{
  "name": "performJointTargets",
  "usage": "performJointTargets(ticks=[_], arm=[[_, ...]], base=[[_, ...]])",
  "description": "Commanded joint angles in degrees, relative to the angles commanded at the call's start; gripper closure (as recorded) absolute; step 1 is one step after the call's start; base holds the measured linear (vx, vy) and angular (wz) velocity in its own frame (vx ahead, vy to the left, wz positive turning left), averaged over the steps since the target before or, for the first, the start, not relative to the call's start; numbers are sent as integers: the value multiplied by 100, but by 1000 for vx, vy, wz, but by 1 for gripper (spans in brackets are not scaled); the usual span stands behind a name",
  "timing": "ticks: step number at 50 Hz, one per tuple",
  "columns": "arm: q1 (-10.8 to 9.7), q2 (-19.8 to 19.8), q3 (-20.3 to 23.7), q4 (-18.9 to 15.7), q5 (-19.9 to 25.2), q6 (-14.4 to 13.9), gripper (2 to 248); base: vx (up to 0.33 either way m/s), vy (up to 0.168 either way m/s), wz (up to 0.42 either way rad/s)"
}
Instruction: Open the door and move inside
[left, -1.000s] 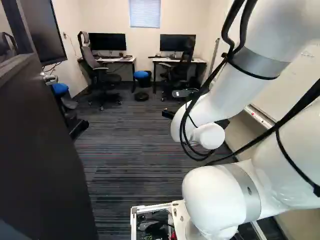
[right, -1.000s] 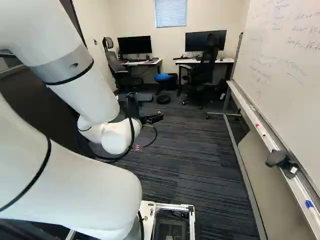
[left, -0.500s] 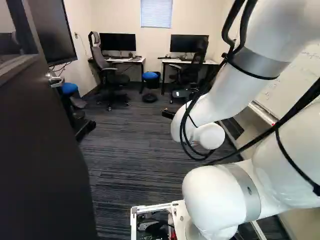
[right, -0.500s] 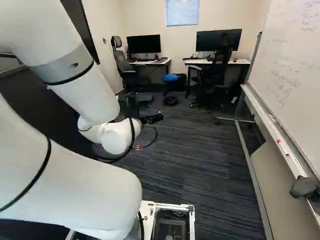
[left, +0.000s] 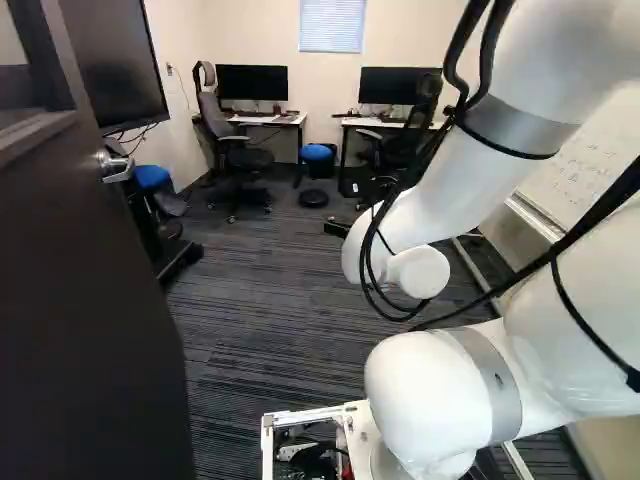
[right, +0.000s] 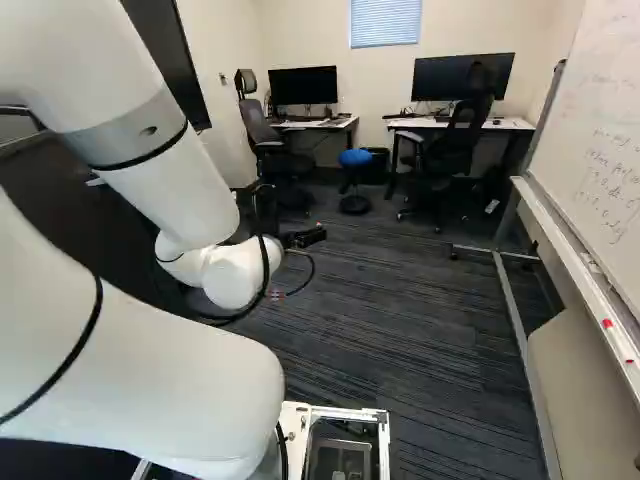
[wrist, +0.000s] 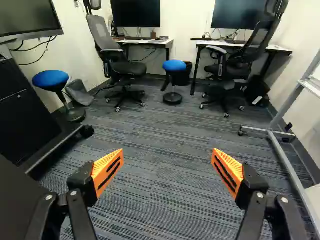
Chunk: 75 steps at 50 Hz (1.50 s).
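Door (left: 90, 290), one, open; blue stools (wrist: 174, 66), two.

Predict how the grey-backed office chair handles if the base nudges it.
The chair would likely roll before tipping, since its spread legs end in casters. The carpet may add some drag. An off-centre push could well spin the seat, which sits above the hub where the legs meet.

Door (left: 95, 300): big dark slab, upright, standing wide open off to left of jaws (right: 305, 237), well clear of them. Shiny silver lever handle (left: 117, 165) near its far edge, also left of jaws; glass pane (left: 35, 65) set above, pale-trimmed along bottom.
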Motion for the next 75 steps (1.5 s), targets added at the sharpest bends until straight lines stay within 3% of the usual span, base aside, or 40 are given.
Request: performJointTargets(ticks=[34,75], arm=[[0,0,0,0,0,0,3],[0,0,0,0,0,0,3]], base=[[195,34,138],[196,8,-5]])
